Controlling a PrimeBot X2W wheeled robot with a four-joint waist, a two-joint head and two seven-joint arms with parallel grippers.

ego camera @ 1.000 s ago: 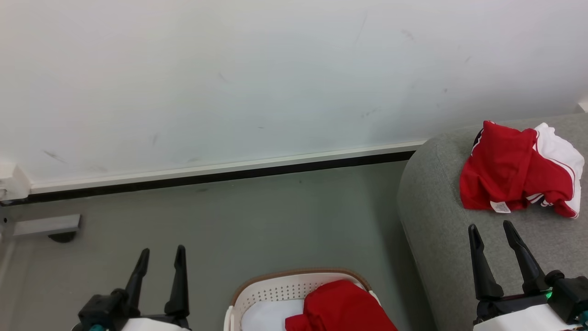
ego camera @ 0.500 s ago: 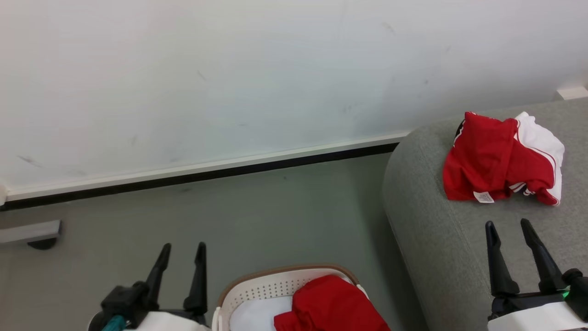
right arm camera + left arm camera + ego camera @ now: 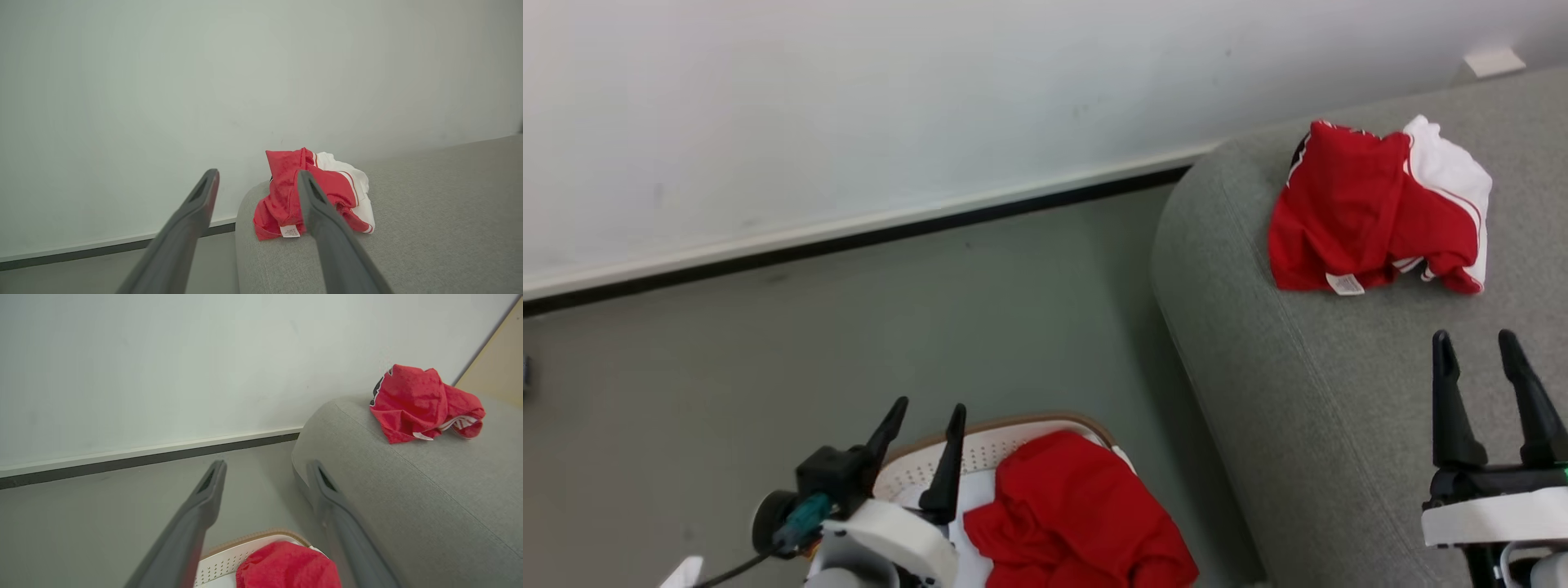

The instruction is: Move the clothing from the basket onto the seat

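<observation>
The left gripper (image 3: 929,406) hangs over the left side of the basket (image 3: 1013,425). Its two dark fingers are spread apart with nothing between them, and their tips point past the basket's far brown rim toward the floor (image 3: 849,327). In the left wrist view the same gripper (image 3: 266,464) shows its gap open above the basket (image 3: 229,561).

Inside the basket, a crumpled plain red garment (image 3: 1078,514) fills the right half and bulges above the rim. A strip of pale lining cloth (image 3: 978,490) shows to its left. The left wrist view shows that red garment (image 3: 286,565) lying against the basket's perforated white wall.

Beyond the basket, the floor runs to a dark baseboard (image 3: 849,238) under a white wall (image 3: 931,98).

Just right of the basket stands the seat (image 3: 1298,408), its rounded grey corner rising beside the basket's right edge. On top of the seat, well apart from the basket and farther back, lies a bundled red-and-white garment (image 3: 1364,212) with white trim and a small white label at its near edge.

Farthest right of the basket, the right gripper (image 3: 1474,336) hovers over the seat, nearer than that bundle. Its fingers are parted and empty. In the right wrist view, the gripper (image 3: 258,173) points toward the red-and-white garment (image 3: 282,192) on the seat (image 3: 429,245).
</observation>
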